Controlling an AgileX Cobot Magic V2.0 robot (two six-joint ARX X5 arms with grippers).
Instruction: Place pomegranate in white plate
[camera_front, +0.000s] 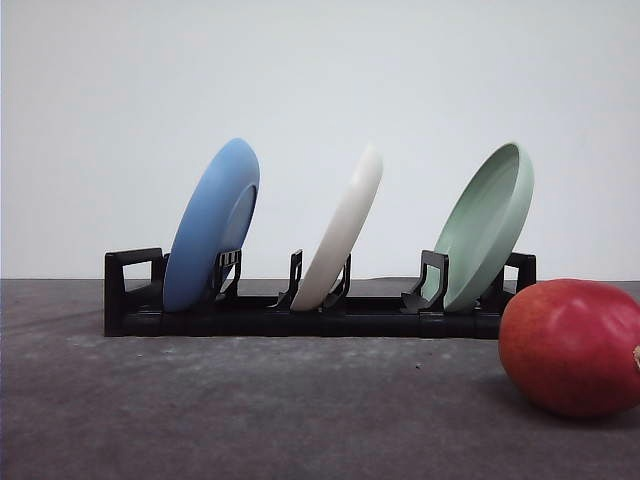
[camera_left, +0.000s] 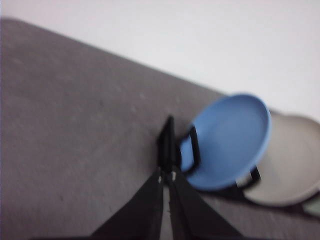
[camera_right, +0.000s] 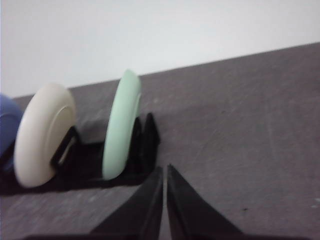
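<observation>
Black, tapered gripper (camera_left: 166, 181) fingers (camera_right: 150, 200)

A bare lab-style test setup: plain white wall (camera_front: 320, 70), grey tabletop (camera_front: 250, 410), black plate rack (camera_front: 300, 315).

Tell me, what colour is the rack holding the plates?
Black rack, clearest in the front view.

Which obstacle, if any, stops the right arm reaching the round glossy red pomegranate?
Probably none: the round glossy red pomegranate lies apart from the black plate rack on open grey tabletop; the right gripper looks shut and holds nothing.
</observation>
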